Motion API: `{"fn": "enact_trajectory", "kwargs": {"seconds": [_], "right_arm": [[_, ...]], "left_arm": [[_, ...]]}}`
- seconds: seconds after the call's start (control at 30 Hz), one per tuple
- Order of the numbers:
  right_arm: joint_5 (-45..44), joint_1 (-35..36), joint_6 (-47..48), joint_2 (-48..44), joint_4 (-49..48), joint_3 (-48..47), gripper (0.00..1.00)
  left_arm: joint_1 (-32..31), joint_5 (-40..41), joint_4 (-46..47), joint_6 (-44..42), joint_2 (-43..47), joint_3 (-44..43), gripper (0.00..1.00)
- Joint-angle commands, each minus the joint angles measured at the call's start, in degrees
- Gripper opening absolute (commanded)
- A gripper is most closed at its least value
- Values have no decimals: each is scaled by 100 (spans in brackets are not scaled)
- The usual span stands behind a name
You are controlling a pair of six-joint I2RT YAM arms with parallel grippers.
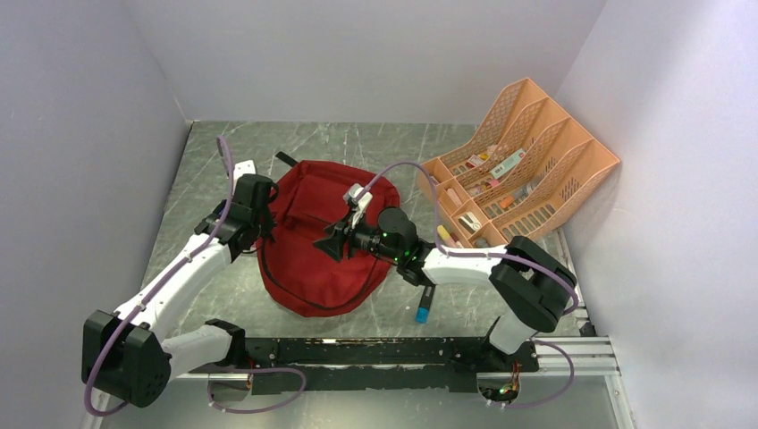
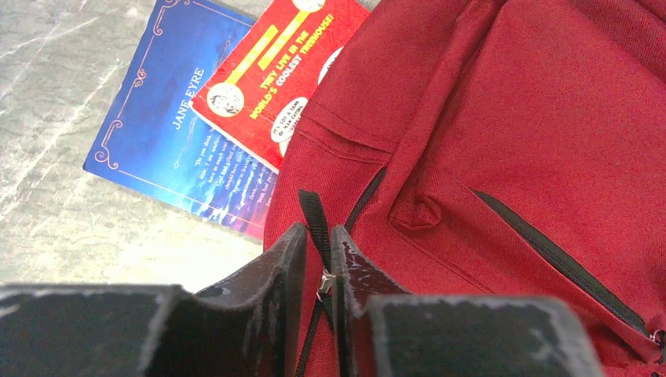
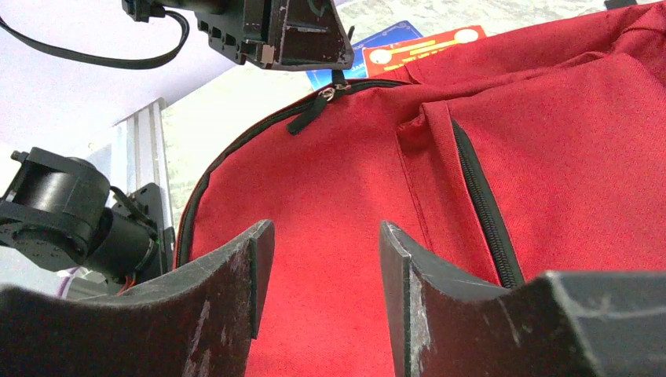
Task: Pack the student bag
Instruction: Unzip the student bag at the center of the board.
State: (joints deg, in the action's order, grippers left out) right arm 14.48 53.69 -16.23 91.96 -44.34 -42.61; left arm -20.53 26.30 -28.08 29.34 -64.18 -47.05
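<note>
We see the student bag [image 1: 326, 241] lying flat mid-table [image 1: 375, 143], front up, its left edge overlapping a red book [image 2: 275, 71] that lies on a blue Jane Eyre book [image 2: 169, 133]. Left gripper [image 2: 316, 232] is at that edge, jaws a narrow slit apart with the black zipper pull [image 2: 314, 208] between them; we cannot tell if it's pinched. Right gripper [image 3: 318, 267] hovers over the bag's front, jaws well apart, holding nothing; peach organiser [image 1: 518, 170] back right.

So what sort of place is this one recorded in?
Likely a lab test cell: plain white walls box in a grey table, and the red backpack and peach organiser look like staged props.
</note>
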Motion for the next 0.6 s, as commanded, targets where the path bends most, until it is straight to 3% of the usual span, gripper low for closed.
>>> {"fn": "enact_trajectory", "kwargs": {"seconds": [0.0, 0.33, 0.57], "right_arm": [[20, -26, -20, -159, -195, 89, 55], [-48, -25, -43, -297, -163, 203, 55], [-122, -25, -320, -224, 311, -187, 55]], "left_arm": [[58, -89, 197, 36, 52, 53, 21], [67, -110, 222, -30, 77, 72, 6], [76, -297, 363, -475, -112, -370, 5]]}}
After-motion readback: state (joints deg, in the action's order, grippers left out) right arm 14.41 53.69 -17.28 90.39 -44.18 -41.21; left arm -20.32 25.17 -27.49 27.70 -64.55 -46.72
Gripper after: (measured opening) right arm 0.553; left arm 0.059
